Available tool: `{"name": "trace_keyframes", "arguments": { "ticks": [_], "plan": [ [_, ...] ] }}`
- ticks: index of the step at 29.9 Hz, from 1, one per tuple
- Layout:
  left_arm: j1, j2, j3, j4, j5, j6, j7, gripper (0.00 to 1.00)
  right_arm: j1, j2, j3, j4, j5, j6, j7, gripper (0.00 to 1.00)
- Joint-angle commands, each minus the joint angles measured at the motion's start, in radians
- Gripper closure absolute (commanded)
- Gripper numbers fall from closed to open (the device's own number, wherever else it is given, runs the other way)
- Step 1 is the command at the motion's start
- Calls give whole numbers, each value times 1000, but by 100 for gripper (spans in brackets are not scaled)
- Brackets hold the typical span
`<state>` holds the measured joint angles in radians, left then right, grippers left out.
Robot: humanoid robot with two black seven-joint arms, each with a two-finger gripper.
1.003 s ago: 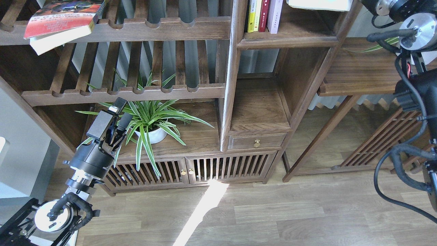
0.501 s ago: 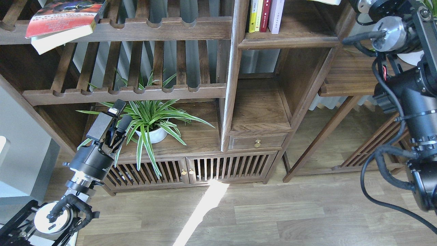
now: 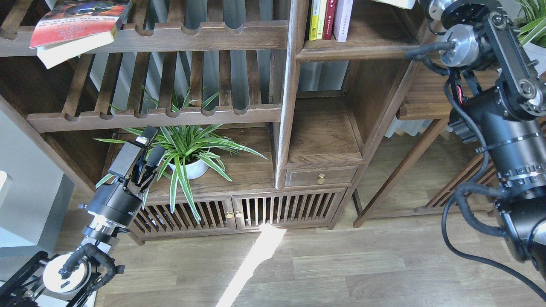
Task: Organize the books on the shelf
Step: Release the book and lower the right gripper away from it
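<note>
A dark-walnut bookcase (image 3: 290, 106) stands on pale plank flooring (image 3: 341, 264). The thick red-covered book (image 3: 72, 25) lies overhanging a slatted rack (image 3: 170, 36). The left gripper (image 3: 147, 147), fingers slightly parted and empty, hovers beside a potted plant (image 3: 187, 153). The right gripper lies beyond the top edge.

Uneven, bright daylight fills the scene and focus is sharp throughout. A hard sunlit streak (image 3: 256, 264) crosses the floor (image 3: 362, 273), below and right of the left claw (image 3: 147, 147). Shelf recesses above it stay shadowed.
</note>
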<state>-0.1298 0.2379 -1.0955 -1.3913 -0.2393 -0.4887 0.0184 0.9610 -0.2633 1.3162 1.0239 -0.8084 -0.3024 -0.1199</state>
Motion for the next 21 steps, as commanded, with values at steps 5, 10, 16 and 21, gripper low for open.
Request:
{"name": "trace_keyframes", "arguments": {
  "ticks": [5, 10, 16, 21],
  "plan": [
    [1, 3, 0, 0, 0, 0, 0, 6, 7, 33, -34, -15, 0, -30, 74, 100],
    [1, 4, -1, 0, 0, 0, 0, 6, 10, 65, -43, -16, 0, -70, 95, 100],
    [1, 9, -1, 0, -2, 0, 0, 6, 10, 76, -55, -38, 0, -86, 169, 100],
    [6, 11, 0, 0, -2, 0, 2, 6, 1, 101, -61, -53, 0, -86, 252, 100]
  ]
}}
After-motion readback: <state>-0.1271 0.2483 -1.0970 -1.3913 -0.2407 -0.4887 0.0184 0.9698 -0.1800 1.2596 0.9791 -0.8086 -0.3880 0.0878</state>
